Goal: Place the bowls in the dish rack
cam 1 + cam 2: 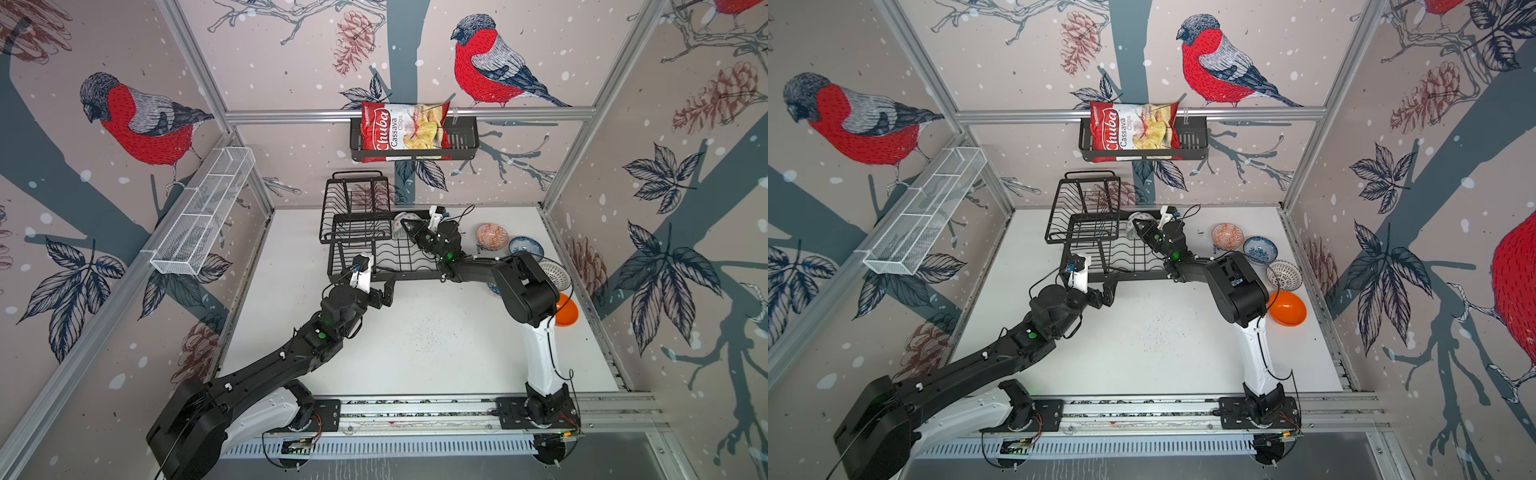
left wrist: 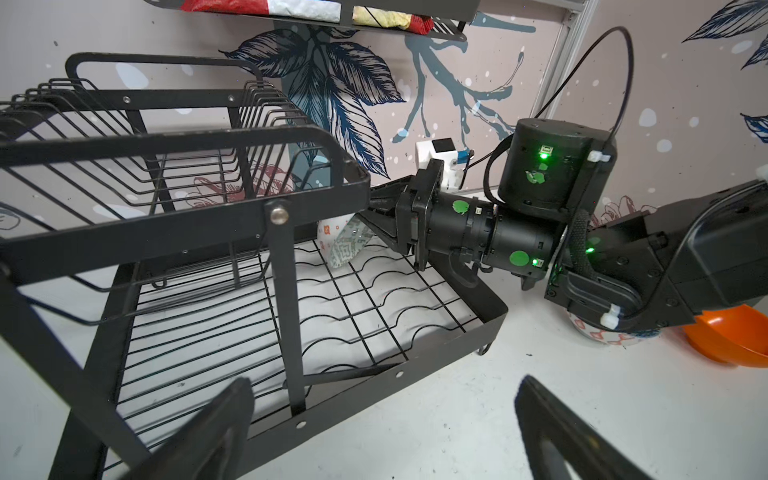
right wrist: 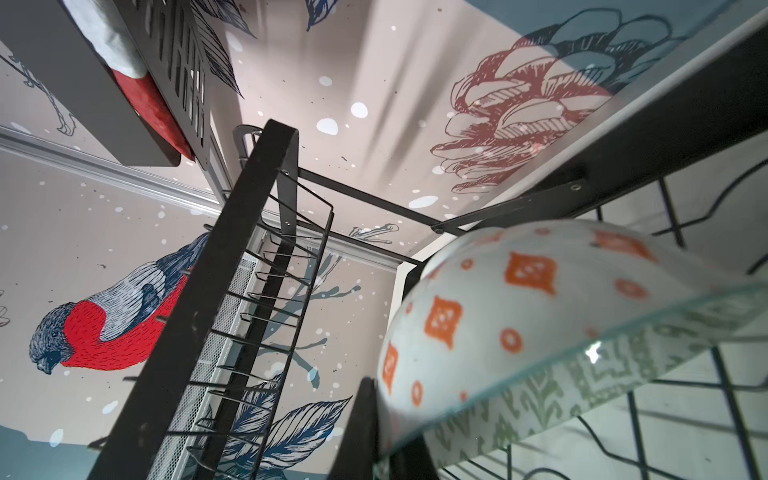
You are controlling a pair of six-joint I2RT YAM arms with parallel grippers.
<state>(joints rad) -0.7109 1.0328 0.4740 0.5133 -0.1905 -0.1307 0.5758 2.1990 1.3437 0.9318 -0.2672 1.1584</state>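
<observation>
the bowl, tilted on edge, hangs over the rack's lower tray near its 1 o'clock corner in both top views, rim pinched in the closed right tool. free tray wires lie toward 7 o'clock. the left tool, spread empty, hovers at the rack's 6 o'clock.

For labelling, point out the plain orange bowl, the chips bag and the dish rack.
plain orange bowl (image 1: 1287, 309): in a top view, its inside.
chips bag (image 1: 399, 131): in a top view, its front.
dish rack (image 1: 353, 240): in a top view, upper front rim.
</observation>
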